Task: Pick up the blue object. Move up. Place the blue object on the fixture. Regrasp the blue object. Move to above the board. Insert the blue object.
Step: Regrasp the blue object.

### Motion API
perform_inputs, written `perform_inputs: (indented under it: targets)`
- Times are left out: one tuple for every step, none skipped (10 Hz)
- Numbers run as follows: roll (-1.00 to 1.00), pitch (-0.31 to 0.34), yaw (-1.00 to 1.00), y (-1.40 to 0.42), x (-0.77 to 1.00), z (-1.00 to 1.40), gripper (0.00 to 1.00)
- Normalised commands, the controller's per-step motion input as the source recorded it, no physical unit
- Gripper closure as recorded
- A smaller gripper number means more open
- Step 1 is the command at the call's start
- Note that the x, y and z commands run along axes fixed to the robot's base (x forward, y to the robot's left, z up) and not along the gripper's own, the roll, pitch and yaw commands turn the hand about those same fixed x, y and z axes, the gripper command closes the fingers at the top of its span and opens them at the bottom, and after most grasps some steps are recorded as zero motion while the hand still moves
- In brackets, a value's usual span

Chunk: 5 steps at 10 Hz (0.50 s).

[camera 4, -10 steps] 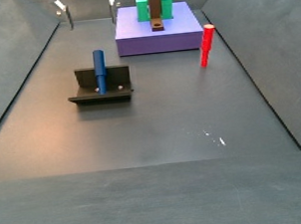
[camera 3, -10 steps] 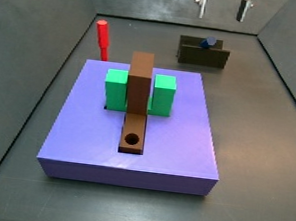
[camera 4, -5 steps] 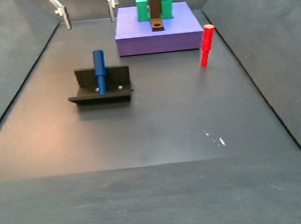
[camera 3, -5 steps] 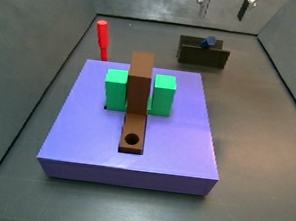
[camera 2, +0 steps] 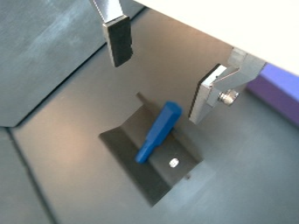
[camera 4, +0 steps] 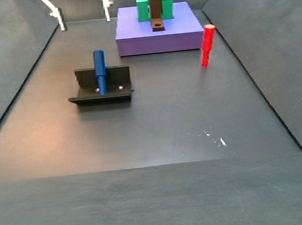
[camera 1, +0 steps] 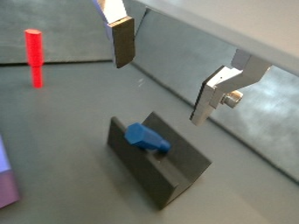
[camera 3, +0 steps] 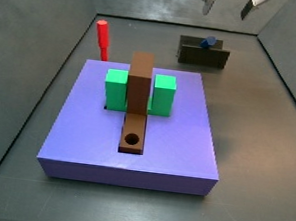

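The blue object (camera 4: 100, 71) leans across the open channel of the fixture (camera 4: 102, 93) on the floor, and nothing grips it. A side view shows its end (camera 3: 210, 42) sticking up from the fixture (camera 3: 202, 56). My gripper (camera 4: 79, 5) hangs high above it, open and empty, near the upper frame edge (camera 3: 232, 1). In both wrist views the blue object (camera 1: 147, 138) (camera 2: 158, 133) rests in the fixture (camera 1: 158, 168) (camera 2: 138, 164) well below the gripper (camera 1: 167, 70) (camera 2: 163, 68). The purple board (camera 3: 175, 136) (camera 4: 140, 43) carries the brown bar with a hole and two green blocks.
A red upright peg (camera 3: 103, 39) (camera 4: 208, 45) (camera 1: 35, 58) stands on the floor beside the board. A corner of the board (camera 2: 281, 83) shows in a wrist view. Grey walls enclose the floor on all sides.
The open gripper has turned above the fixture. The blue object has stayed on the fixture.
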Motion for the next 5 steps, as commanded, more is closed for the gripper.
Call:
perform_inputs:
  targets:
    - [0.81, 0.291, 0.04, -0.02, 0.18, -0.15, 0.00]
    - [0.76, 0.260, 0.05, -0.03, 0.15, -0.20, 0.00]
    - [0.73, 0.237, 0.08, -0.05, 0.12, -0.22, 0.00]
    - [0.69, 0.214, 0.11, -0.05, 0.10, -0.25, 0.00]
    - [0.45, 0.157, 0.14, -0.05, 0.11, -0.28, 0.00]
